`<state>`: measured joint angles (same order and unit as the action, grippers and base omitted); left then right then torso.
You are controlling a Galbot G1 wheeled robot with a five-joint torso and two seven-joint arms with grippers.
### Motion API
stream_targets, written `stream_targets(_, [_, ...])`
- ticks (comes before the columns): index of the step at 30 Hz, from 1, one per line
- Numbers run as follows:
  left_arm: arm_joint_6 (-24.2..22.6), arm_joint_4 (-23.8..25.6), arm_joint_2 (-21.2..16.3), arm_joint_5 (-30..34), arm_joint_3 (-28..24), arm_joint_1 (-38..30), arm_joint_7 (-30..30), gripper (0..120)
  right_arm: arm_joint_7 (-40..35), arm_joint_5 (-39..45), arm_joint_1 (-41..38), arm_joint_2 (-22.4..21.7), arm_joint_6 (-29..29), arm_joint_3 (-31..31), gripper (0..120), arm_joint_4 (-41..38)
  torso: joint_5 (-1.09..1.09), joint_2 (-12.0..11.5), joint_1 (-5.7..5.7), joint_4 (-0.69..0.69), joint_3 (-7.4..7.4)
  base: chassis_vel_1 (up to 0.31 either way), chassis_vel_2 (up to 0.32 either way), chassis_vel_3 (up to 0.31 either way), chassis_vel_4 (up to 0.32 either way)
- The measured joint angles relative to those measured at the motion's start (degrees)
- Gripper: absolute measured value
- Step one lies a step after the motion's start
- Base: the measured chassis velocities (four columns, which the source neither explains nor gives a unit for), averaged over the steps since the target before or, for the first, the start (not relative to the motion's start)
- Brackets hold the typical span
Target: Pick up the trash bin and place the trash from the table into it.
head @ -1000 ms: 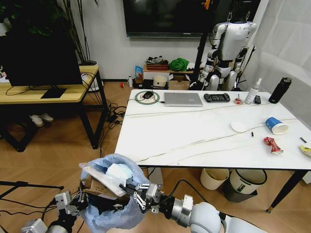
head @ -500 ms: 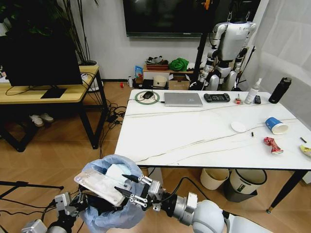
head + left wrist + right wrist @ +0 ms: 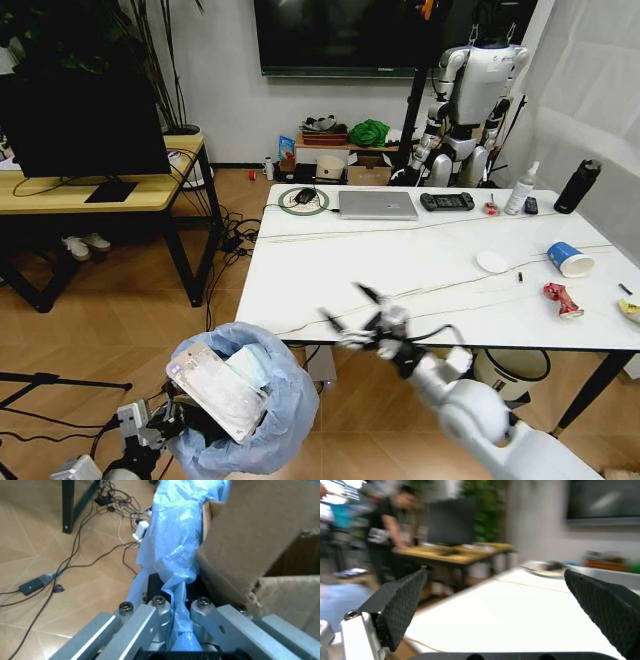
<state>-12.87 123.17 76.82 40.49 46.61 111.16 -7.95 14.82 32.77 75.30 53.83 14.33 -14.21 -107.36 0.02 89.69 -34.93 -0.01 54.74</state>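
The trash bin (image 3: pixel 262 415), lined with a puffy light-blue bag, hangs low at the table's near left corner. A clear plastic pack (image 3: pixel 216 390), crumpled white paper and brown cardboard (image 3: pixel 260 543) stick out of it. My left gripper (image 3: pixel 168 422) is shut on the bin's rim; the left wrist view shows the bag (image 3: pixel 172 555) pinched by that gripper (image 3: pixel 175 609). My right gripper (image 3: pixel 352 312) is open and holds nothing, over the table's (image 3: pixel 330 270) front edge. The right wrist view shows its fingers (image 3: pixel 400 603) spread wide above the white top (image 3: pixel 515 611). A blue paper cup (image 3: pixel 568 258), a crushed red can (image 3: pixel 561 298) and a white scrap (image 3: pixel 491 261) lie at the table's right.
A silver laptop (image 3: pixel 376 204), a black controller (image 3: pixel 446 201), a spray bottle (image 3: pixel 521 189) and a black bottle (image 3: pixel 577 186) line the table's far side. A cream bucket (image 3: pixel 440 366) and an open white bin with a black rim stand under it. A wooden desk (image 3: pixel 100 192) is at left.
My right gripper let go of the clear plastic pack, which now rests in the bin, and swung up and right to the table's front edge. The left gripper keeps hold of the bin.
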Motion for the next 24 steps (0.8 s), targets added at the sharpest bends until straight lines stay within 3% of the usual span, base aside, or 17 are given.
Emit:
stream_targets(1, [0.0,0.0,0.0,0.0,0.0,0.0,0.0,0,0.0,0.0,0.0,0.0,0.0,0.0,100,0.0,0.0,0.0,0.0,0.0,0.0,0.0,0.0,0.0,0.0])
stream_targets(3, [0.15,-0.79,-0.31,-0.2,-0.18,-0.12,-0.17,0,0.93,-1.02,4.18,1.98,0.32,-6.29,100,1.38,0.0,0.0,0.01,-0.01,0.0,0.0,0.0,0.0,0.0])
stream_targets(6, [0.81,-2.58,-0.21,-1.47,-0.78,-0.66,-1.09,0,4.13,-3.3,10.58,9.48,2.33,-16.19,100,3.29,-0.02,0.0,0.01,0.0,-0.01,0.0,0.0,0.0,0.0])
stream_targets(7, [0.81,-2.58,-0.21,-1.47,-0.78,-0.66,-1.09,0,4.13,-3.3,10.58,9.48,2.33,-16.19,100,3.29,-0.02,0.0,0.01,0.0,-0.01,0.0,0.0,0.0,0.0])
stream_targets(12, [1.53,-5.23,-0.84,-2.87,-2.14,-1.35,-2.04,0,8.16,-5.05,16.62,19.64,6.04,-24.26,100,4.98,-0.04,0.01,0.01,0.0,-0.01,0.0,0.0,0.0,0.0])
stream_targets(24, [2.19,-7.32,-2.07,-3.19,-3.43,-1.91,-3.25,0,13.97,-5.21,19.76,28.04,10.13,-31.83,100,8.91,-0.02,0.0,0.01,0.01,-0.01,0.0,0.0,0.0,0.0])
